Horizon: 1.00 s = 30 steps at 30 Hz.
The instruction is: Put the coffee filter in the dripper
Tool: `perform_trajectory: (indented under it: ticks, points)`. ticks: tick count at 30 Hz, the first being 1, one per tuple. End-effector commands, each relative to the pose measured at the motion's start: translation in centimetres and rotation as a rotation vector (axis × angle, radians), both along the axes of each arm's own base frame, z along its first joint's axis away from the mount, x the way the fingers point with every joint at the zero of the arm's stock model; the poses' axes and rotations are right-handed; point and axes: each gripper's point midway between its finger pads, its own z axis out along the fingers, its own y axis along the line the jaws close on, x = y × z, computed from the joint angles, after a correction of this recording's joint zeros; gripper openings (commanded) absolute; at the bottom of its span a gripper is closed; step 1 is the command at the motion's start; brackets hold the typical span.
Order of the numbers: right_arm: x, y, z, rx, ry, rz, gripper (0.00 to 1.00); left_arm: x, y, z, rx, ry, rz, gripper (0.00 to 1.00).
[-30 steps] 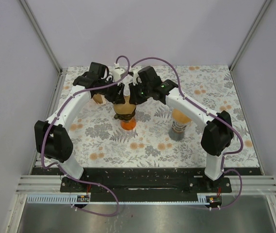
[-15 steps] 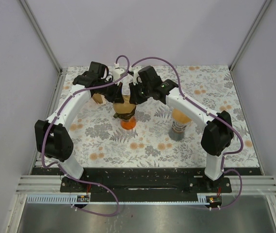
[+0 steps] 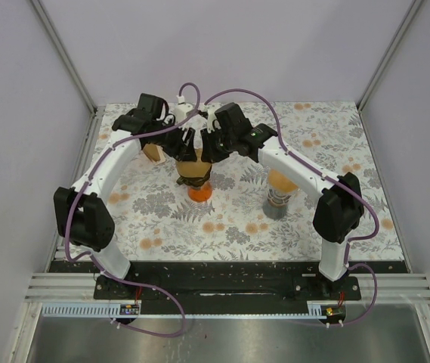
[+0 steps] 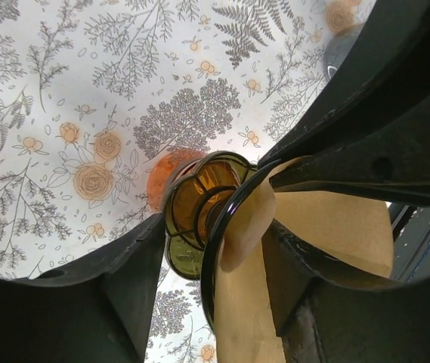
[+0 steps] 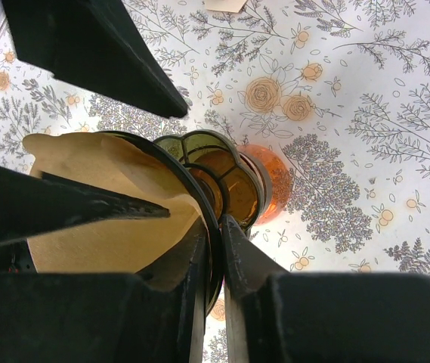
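The dark olive-green dripper (image 3: 193,175) stands on an orange cup (image 3: 199,193) at mid-table. A brown paper coffee filter (image 4: 328,227) sits inside the dripper, one fold sticking up over the rim. My left gripper (image 3: 184,144) is open. In the left wrist view its fingers (image 4: 128,280) straddle the dripper's rim (image 4: 213,227) and the filter's edge. My right gripper (image 5: 216,227) is shut on the dripper's rim (image 5: 213,204), one finger inside against the filter (image 5: 101,219), one outside. It approaches the dripper from the upper right (image 3: 207,147).
A stack of brown filters (image 3: 280,181) sits on a grey stand (image 3: 275,207) to the right of the dripper. A tan object (image 3: 153,153) lies behind the left gripper. Metal frame posts and grey walls enclose the floral table.
My left gripper has stayed in place at the dripper, its fingers spread wider. The right arm, dripper and filter have stayed put.
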Motion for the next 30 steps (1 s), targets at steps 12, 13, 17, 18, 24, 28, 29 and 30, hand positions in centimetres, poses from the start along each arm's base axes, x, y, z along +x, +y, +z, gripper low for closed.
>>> perform_trajectory:
  ticks: [12, 13, 17, 18, 24, 28, 29, 30]
  points:
    - [-0.2, 0.5, 2.7, 0.024, -0.029, 0.022, 0.47, 0.8, 2.6, 3.7, -0.059, -0.007, 0.050, 0.61]
    - [-0.2, 0.5, 2.8, 0.026, -0.032, 0.025, 0.49, 1.0, 2.8, 3.5, -0.048, -0.009, 0.060, 0.61]
    - [0.0, 0.6, 3.6, 0.032, -0.056, 0.035, 0.56, 1.1, 3.3, 3.8, -0.040, -0.021, 0.077, 0.61]
    - [0.1, 0.6, 3.8, 0.033, -0.062, 0.036, 0.58, 1.0, 3.3, 3.8, -0.040, -0.018, 0.076, 0.61]
    - [0.6, 0.3, 5.1, 0.029, -0.107, 0.029, 0.64, 0.7, 3.5, 4.0, -0.034, -0.025, 0.093, 0.61]
    - [1.2, -0.3, 5.1, 0.001, -0.135, -0.002, 0.67, 0.7, 4.1, 3.2, -0.007, -0.020, 0.119, 0.60]
    - [1.2, -0.2, 5.0, -0.003, -0.139, -0.001, 0.67, 0.6, 4.0, 2.9, -0.008, -0.012, 0.118, 0.60]
    - [1.3, -0.3, 5.3, -0.002, -0.145, 0.000, 0.67, 0.5, 4.0, 3.1, -0.009, -0.017, 0.118, 0.60]
